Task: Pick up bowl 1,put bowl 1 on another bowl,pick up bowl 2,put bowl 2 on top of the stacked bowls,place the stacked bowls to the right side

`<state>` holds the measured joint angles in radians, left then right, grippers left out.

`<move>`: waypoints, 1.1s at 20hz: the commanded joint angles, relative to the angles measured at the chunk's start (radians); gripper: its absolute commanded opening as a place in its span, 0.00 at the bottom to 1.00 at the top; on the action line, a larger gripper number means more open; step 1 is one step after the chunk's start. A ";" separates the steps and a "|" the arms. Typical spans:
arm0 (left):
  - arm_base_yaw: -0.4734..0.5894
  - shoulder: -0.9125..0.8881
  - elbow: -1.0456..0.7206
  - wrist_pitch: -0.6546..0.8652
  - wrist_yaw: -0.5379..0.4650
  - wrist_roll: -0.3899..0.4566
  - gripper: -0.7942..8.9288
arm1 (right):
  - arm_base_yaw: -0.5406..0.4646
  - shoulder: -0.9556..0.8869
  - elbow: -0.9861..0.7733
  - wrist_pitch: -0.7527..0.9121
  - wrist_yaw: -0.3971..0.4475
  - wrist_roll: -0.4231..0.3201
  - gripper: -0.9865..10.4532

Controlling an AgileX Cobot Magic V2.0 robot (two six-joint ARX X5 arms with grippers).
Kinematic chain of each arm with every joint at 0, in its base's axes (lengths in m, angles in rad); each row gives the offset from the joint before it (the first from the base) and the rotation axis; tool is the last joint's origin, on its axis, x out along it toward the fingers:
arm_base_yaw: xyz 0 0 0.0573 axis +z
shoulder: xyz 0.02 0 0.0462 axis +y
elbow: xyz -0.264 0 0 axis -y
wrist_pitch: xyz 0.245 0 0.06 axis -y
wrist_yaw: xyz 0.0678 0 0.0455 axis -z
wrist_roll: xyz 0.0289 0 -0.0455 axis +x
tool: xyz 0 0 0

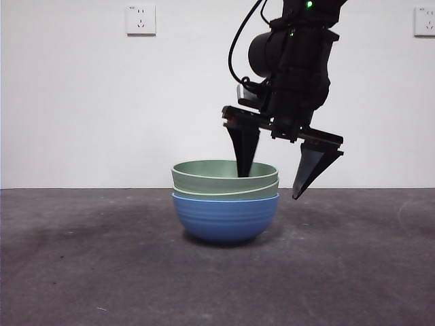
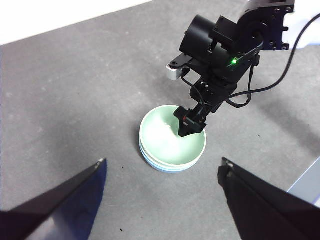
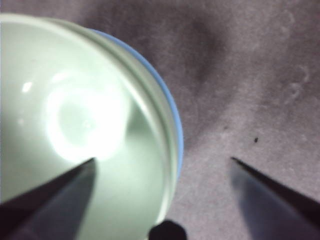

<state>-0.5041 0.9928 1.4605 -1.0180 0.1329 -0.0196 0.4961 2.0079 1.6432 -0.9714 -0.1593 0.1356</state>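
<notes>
Three ribbed bowls stand nested in the middle of the table. The blue bowl point(image 1: 224, 217) is at the bottom, and two pale green bowls point(image 1: 219, 174) sit inside it. My right gripper point(image 1: 270, 186) is open and straddles the stack's right rim. One jaw reaches down inside the top green bowl point(image 3: 75, 115), the other hangs outside, past the blue rim point(image 3: 178, 135). Neither jaw visibly presses the rim. My left gripper point(image 2: 163, 161) hovers open and empty high above the stack point(image 2: 167, 145), looking down on the right arm point(image 2: 225, 45).
The dark grey table point(image 1: 81, 272) stretches out on both sides of the stack. Behind it is a white wall with a socket point(image 1: 141, 19) at upper left and another socket point(image 1: 425, 20) at upper right.
</notes>
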 commanded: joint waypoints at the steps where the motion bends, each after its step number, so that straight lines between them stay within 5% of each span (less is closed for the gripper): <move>1: 0.002 -0.001 0.001 0.003 -0.002 0.004 0.47 | 0.002 0.029 0.000 0.004 -0.050 0.010 0.35; 3: 0.002 -0.001 0.001 0.003 -0.002 0.004 0.47 | 0.002 0.044 0.000 0.004 -0.064 0.014 0.35; 9: 0.002 -0.001 0.001 0.003 -0.002 0.004 0.47 | 0.003 0.053 0.000 0.019 -0.077 0.013 0.07; 17: 0.002 0.000 0.001 -0.001 -0.002 0.004 0.47 | -0.016 -0.002 0.000 0.020 -0.075 -0.014 0.07; 22: 0.002 0.000 0.001 0.006 -0.002 0.005 0.47 | -0.145 -0.091 0.000 0.008 -0.073 -0.040 0.07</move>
<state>-0.5041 0.9928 1.4605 -1.0187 0.1329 -0.0196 0.3576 1.9114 1.6493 -0.9619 -0.2325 0.1081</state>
